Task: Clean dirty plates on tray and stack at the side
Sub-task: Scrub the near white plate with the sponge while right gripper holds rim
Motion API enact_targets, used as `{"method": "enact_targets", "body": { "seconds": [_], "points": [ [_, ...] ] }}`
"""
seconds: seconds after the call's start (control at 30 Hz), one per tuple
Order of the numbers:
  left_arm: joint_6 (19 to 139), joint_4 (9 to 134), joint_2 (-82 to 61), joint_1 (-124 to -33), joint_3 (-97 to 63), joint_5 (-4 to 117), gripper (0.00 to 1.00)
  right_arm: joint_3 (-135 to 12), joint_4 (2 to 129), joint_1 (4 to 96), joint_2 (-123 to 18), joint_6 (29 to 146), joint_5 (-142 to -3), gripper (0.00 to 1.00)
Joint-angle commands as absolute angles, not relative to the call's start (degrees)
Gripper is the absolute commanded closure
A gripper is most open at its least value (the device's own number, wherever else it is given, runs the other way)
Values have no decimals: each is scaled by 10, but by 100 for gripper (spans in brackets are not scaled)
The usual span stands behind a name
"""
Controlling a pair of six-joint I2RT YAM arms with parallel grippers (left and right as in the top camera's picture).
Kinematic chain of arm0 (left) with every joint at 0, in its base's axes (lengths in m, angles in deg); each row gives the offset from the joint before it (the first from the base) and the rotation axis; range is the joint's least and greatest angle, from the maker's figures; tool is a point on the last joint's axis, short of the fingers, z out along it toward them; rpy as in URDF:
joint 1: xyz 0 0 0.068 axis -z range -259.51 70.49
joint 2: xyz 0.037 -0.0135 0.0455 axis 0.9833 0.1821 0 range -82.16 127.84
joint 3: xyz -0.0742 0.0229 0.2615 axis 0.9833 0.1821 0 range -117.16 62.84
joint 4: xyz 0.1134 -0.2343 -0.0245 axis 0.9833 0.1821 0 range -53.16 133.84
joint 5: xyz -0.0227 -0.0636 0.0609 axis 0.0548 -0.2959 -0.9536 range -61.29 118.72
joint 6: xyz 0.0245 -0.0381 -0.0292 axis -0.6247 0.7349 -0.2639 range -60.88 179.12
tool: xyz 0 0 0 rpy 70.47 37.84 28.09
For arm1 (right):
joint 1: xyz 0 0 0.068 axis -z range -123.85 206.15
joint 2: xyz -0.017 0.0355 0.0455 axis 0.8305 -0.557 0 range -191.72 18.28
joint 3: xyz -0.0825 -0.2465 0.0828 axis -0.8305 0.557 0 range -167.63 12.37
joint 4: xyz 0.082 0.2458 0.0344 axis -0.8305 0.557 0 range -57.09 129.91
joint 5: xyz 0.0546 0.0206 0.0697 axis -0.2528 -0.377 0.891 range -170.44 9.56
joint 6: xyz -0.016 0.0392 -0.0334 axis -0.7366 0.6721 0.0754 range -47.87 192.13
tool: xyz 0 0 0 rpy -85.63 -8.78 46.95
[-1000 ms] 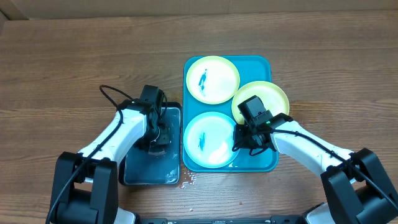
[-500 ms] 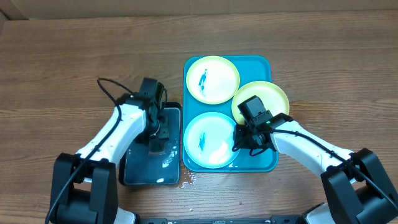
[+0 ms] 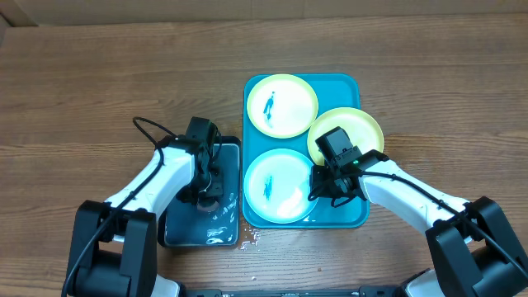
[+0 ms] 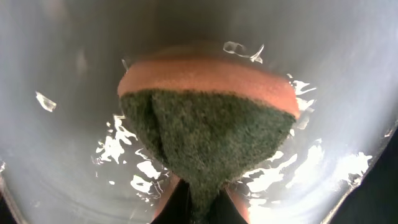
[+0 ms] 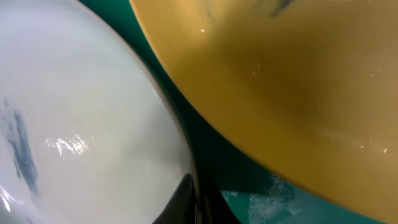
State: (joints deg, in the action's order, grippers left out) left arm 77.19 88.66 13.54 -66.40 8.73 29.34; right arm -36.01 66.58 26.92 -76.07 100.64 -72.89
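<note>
Three plates lie on the turquoise tray (image 3: 353, 82). A yellow-green plate (image 3: 282, 105) with a blue smear is at the back. A second yellow-green plate (image 3: 356, 128) is at the right and overlaps the others. A light blue plate (image 3: 277, 186) with a blue smear is at the front. My right gripper (image 3: 317, 186) is shut on the light blue plate's right rim (image 5: 186, 162); the yellow-green plate (image 5: 298, 93) fills the right wrist view above it. My left gripper (image 3: 206, 196) is shut on a green and orange sponge (image 4: 205, 118), pressed into the wet dark tray (image 3: 186, 231).
The dark grey tray holds water with bright reflections (image 4: 124, 149). Drops of water lie on the wooden table (image 3: 252, 239) at the two trays' front corners. Bare wood lies to the far left and right of the trays.
My left gripper with the sponge has moved back and forth inside the dark tray and now sits a little nearer the front. The right arm and the plates have not moved.
</note>
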Motion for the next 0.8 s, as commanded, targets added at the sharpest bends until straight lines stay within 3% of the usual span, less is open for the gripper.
{"method": "enact_targets", "body": {
  "seconds": [0.0, 0.27, 0.57, 0.77],
  "points": [
    [774, 941, 133, -664, -8, 302, 96, -353, 675, 271, -775, 1006, -743, 96],
    [774, 1028, 133, -635, -153, 303, 96, -353, 674, 271, -775, 1007, -743, 96],
    [823, 907, 162, -536, -123, 422, 96, -353, 673, 271, -775, 1009, -743, 96],
    [877, 867, 253, -483, -116, 435, 96, -353, 675, 271, -775, 1008, -743, 96]
  ]
}}
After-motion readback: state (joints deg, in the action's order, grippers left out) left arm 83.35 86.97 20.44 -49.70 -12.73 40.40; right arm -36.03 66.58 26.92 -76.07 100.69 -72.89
